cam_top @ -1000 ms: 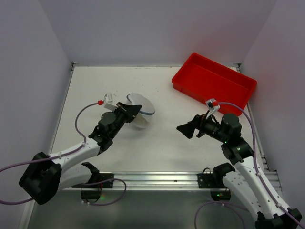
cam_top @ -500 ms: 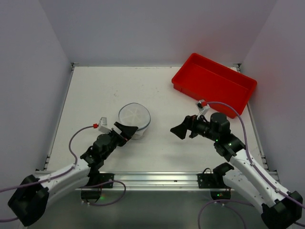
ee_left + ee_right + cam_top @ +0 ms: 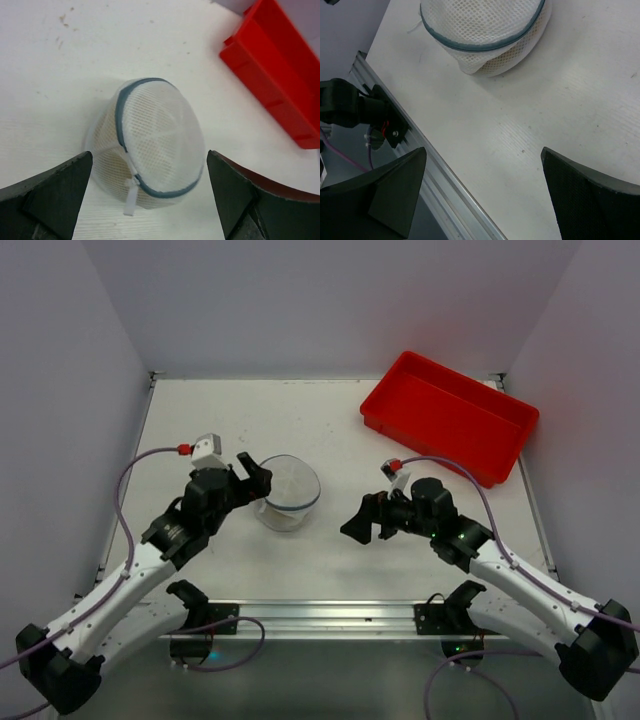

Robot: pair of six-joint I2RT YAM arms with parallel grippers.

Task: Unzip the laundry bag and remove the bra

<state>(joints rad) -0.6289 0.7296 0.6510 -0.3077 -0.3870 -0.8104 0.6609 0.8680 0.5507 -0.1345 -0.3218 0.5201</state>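
Closer than before, the right pincer [image 3: 358,524] faces the laundry bag [image 3: 288,492], its fingers spread wide. The bag sits just in front of the left pincer [image 3: 252,476], which is spread wide too.

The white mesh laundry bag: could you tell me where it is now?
In the top external view, the round white mesh laundry bag sits left of centre, just ahead of the open left gripper, far from the red plastic tray.
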